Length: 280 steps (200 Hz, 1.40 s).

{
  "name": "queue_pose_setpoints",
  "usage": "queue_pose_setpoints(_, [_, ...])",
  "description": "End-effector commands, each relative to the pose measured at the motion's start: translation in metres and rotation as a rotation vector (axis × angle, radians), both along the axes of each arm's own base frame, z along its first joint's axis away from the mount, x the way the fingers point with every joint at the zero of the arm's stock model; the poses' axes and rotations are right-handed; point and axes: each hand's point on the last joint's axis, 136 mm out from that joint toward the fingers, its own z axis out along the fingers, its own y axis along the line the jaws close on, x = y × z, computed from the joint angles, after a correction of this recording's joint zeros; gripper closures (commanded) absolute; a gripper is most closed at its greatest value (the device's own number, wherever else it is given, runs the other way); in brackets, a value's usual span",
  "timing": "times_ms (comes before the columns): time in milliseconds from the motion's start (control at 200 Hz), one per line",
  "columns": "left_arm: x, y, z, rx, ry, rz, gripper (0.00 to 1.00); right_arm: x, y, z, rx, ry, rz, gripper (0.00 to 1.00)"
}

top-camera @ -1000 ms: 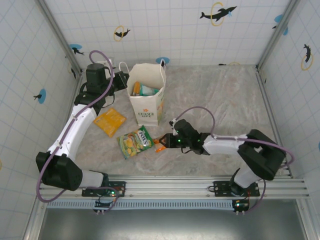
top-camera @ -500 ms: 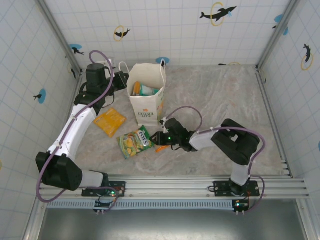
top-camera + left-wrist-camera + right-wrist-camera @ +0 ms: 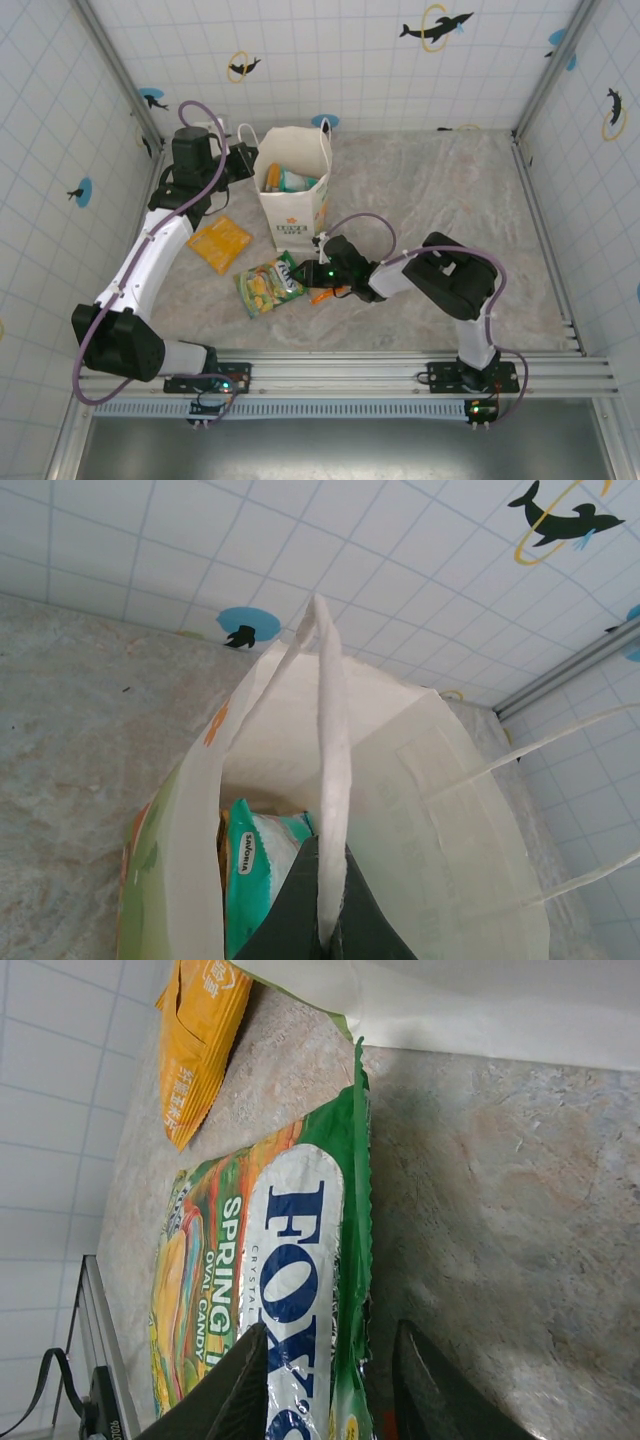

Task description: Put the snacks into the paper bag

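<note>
Marbled table (image 3: 440, 200), walled on three sides by tiled panels. Left arm (image 3: 150, 255) runs from its base at the near edge along the left edge toward the far left corner. Right arm (image 3: 450, 280) is folded low over the near half of the table, its forearm pointing left.

Paper bag (image 3: 295, 210), white, with an orange logo and dark lettering on its front, stands upright and open-mouthed in the far left part of the table. The left wrist view looks down into the bag (image 3: 440, 810).

Green candy packet (image 3: 265, 285), printed "FOX'S" and "OVAL CANDY" (image 3: 270, 1260), lies flat near the near edge, just in front of the bag. Orange-yellow packet (image 3: 219, 243) lies flat toward the left edge, apart from the green one and beside the bag's foot (image 3: 200, 1030). Teal packet (image 3: 245, 870) lies inside the bag with at least one other snack (image 3: 272, 178).

Left gripper (image 3: 243, 158) is at the bag's left rim; its jaws are pressed together on a loop handle (image 3: 333, 780), which rises taut from between them (image 3: 330, 930).

Right gripper (image 3: 300, 273) is low at the green packet's right edge; its jaws are spread, and the packet's edge lies between them (image 3: 333, 1335).

Small orange item (image 3: 325, 295), its kind not discernible, lies on the table just beside the right gripper.
</note>
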Motion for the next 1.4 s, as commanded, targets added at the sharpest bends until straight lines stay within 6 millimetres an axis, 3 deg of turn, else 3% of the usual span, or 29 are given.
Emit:
queue_pose_setpoints(0, [-0.001, 0.000, 0.009, -0.004, -0.025, -0.014, 1.00, 0.003, 0.009, 0.001, 0.039, 0.002, -0.004, 0.65])
queue_pose_setpoints(135, [-0.001, 0.001, 0.007, -0.001, -0.021, -0.013, 1.00, 0.001, 0.006, -0.004, 0.057, 0.016, -0.020, 0.72])
queue_pose_setpoints(290, [-0.001, 0.001, 0.008, 0.000, -0.025, -0.013, 1.00, 0.000, 0.000, 0.001, 0.090, 0.023, -0.039, 1.00])
queue_pose_setpoints(420, [-0.001, 0.002, 0.009, 0.007, -0.026, -0.010, 1.00, 0.000, -0.005, 0.019, 0.123, -0.004, -0.044, 1.00])
queue_pose_setpoints(916, [-0.002, 0.002, 0.013, 0.005, -0.036, -0.006, 1.00, -0.015, -0.028, 0.130, 0.307, -0.166, -0.025, 1.00])
queue_pose_setpoints(1396, [-0.001, 0.003, 0.013, 0.005, -0.035, -0.003, 1.00, -0.026, -0.057, 0.256, 0.555, -0.362, -0.079, 1.00])
